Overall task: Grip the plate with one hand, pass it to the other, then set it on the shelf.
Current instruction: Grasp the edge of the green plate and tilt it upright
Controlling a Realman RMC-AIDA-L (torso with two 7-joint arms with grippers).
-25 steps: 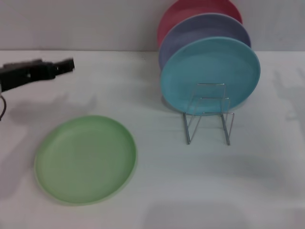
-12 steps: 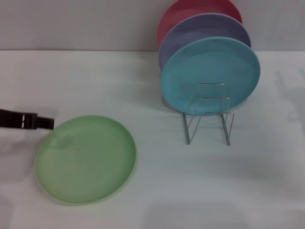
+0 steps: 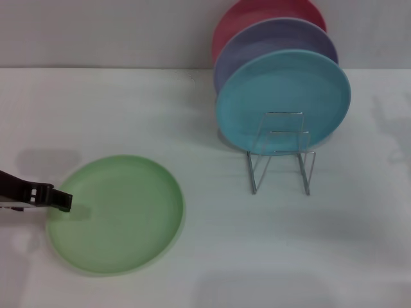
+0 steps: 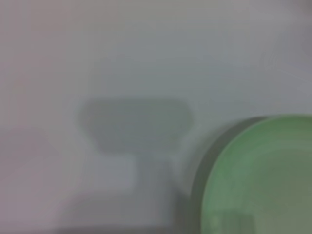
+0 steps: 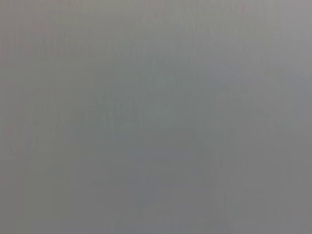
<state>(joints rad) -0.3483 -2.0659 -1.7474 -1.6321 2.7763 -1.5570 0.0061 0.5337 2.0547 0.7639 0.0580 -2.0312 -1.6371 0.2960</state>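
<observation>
The light green plate (image 3: 117,213) lies flat on the white table (image 3: 128,109) at the front left. It also shows in the left wrist view (image 4: 263,180), with only part of its rim in frame. My left gripper (image 3: 59,200) comes in low from the left edge, and its black tip sits at the plate's left rim. The silver wire shelf (image 3: 281,154) stands at the right of centre, with its front loops bare. My right gripper is out of view, and the right wrist view shows only a plain grey surface.
A turquoise plate (image 3: 282,96), a lavender plate (image 3: 273,38) and a pink plate (image 3: 263,13) stand upright in the back of the shelf. A grey wall runs behind the table.
My left gripper has dropped from high at the back left, come toward the front and reached the green plate's left rim. The plate and shelf have not moved.
</observation>
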